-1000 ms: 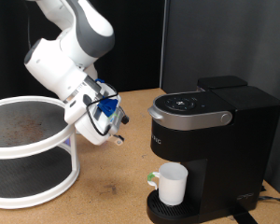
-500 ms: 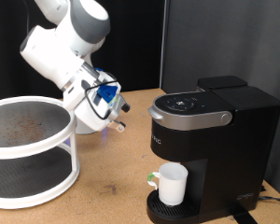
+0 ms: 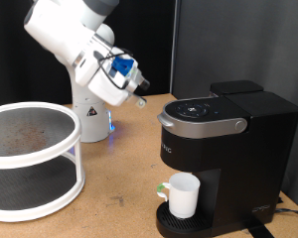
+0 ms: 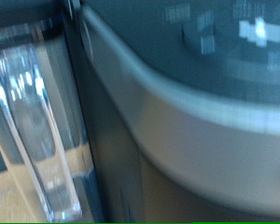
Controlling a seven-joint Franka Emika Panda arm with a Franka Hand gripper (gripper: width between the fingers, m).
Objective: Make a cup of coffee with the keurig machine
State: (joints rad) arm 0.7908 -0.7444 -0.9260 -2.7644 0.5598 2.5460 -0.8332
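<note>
One gripper point(image 3: 139, 91) hung in air, up and toward exterior view's left of keurig point(image 3: 223, 149) lid, not touching; cannot tell whether fingers were parted or closed. Nothing seen between them. Wrist view showed blurred silver lid handle point(image 4: 177, 121) and button panel close. White mug point(image 3: 183, 195) sat on drip tray under spout, well below gripper. Round white two-tier rack point(image 3: 30, 164) stood at left.

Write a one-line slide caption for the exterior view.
Pincer raised beside the Keurig machine, near its lid handle; white mug sits on the drip tray.
</note>
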